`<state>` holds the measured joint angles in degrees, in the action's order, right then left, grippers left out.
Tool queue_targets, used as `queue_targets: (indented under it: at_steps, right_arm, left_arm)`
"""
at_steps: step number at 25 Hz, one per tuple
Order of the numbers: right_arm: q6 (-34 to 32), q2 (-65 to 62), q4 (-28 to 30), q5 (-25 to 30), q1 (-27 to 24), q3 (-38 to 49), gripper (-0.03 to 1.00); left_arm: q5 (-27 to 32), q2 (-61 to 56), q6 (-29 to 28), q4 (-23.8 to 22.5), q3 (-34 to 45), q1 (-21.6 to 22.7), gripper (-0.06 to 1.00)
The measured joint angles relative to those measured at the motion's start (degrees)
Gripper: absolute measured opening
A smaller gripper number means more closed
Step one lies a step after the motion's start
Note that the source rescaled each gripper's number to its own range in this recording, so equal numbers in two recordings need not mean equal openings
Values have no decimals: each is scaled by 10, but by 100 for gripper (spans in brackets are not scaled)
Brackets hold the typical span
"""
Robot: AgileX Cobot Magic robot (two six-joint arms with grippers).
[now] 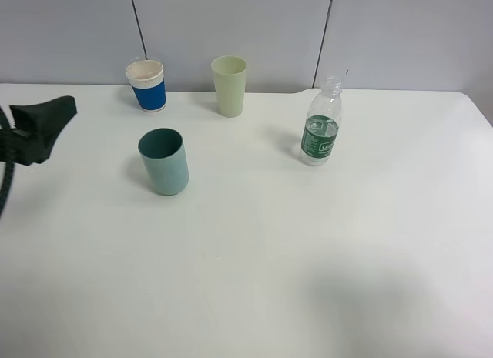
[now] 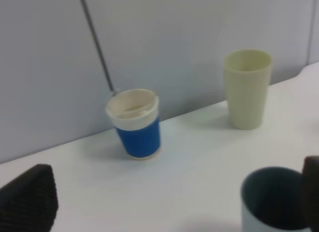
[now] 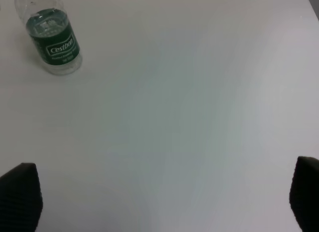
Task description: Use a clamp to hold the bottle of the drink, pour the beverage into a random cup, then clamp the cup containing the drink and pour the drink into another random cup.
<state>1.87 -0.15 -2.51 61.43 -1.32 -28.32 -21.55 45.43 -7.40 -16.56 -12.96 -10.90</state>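
Your left clamp (image 2: 169, 202) has its fingers (image 2: 27, 199) spread wide and empty, with the teal cup (image 2: 271, 199) standing upright well beyond the fingertips, rim up, dark inside. I cannot tell whether it holds any liquid. Beyond the fingertips stands the blue-and-white cup (image 2: 135, 123), and farther off to one side the pale green cup (image 2: 246, 88).

Your right clamp (image 3: 164, 192) is also spread wide, holding nothing; the bottle (image 3: 51, 36), uncapped, clear with a green label, stands well ahead of one finger.

Judging by this, the cup-to-cup pour looks finished or due. If due, close squarely around the teal cup.
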Motion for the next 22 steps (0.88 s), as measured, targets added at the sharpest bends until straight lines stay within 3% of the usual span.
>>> queue_targets:
  at_steps: [8,12,16,22]
  right_arm:
    - [0,0,0,0,0,0,100]
    - [0,0,0,0,0,0,100]
    - [0,0,0,0,0,0,100]
    - [0,0,0,0,0,0,100]
  left_arm:
    - [372,-184,-38,4,-133,0,98]
    - [506,-226,-38,3,-191,0,98]
    - [597,-264,-38,-4,-207,0,98]
    - [676,-336,-38,-11,-207,0,98]
